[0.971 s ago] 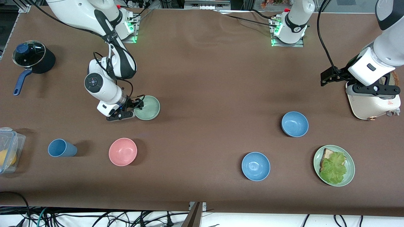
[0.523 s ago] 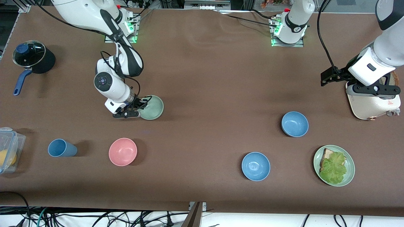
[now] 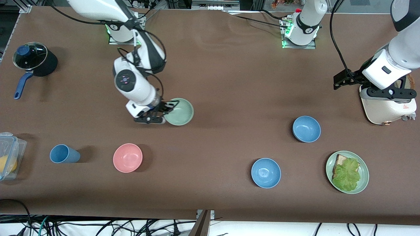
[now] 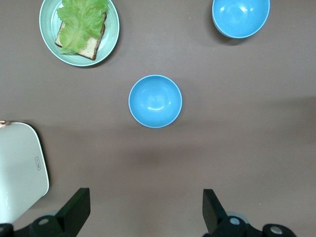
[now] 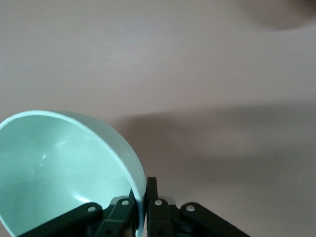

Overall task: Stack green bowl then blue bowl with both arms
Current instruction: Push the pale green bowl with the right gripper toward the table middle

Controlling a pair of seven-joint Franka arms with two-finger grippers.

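The right arm's black two-finger tool (image 3: 164, 109) is pinching the rim of the small round pale sage-green bowl (image 3: 179, 111), one finger inside the wall and one outside, as the right wrist view shows (image 5: 140, 205); the bowl looks lifted and tilted over the brown tabletop (image 3: 229, 82), toward the right arm's end and well apart from both blue bowls. The left arm waits, its tool (image 4: 143, 210) spread wide and empty, hovering by the cream-white toaster (image 3: 387, 108) at the left arm's end, with a small round plain mid-blue bowl (image 4: 155, 100) on the tabletop under its camera. The step in hand, as I judge it, is carrying the green bowl to wherever the stack will stand; nothing is stacked yet, so the task is in its early part. A second identical mid-blue bowl (image 3: 266, 172) sits nearer the front camera, near the flat green plate of bread and lettuce (image 3: 347, 172). The next move calls for keeping the rim pinch firm (a thin-wall grip on a tilted bowl could let it swing or slip), levelling the bowl and setting it down upright within the left arm's reach, after which the left tool can take a blue bowl by its rim. The pink round bowl (image 3: 127, 157) and the taller blue cup (image 3: 64, 154) lie outside that path.
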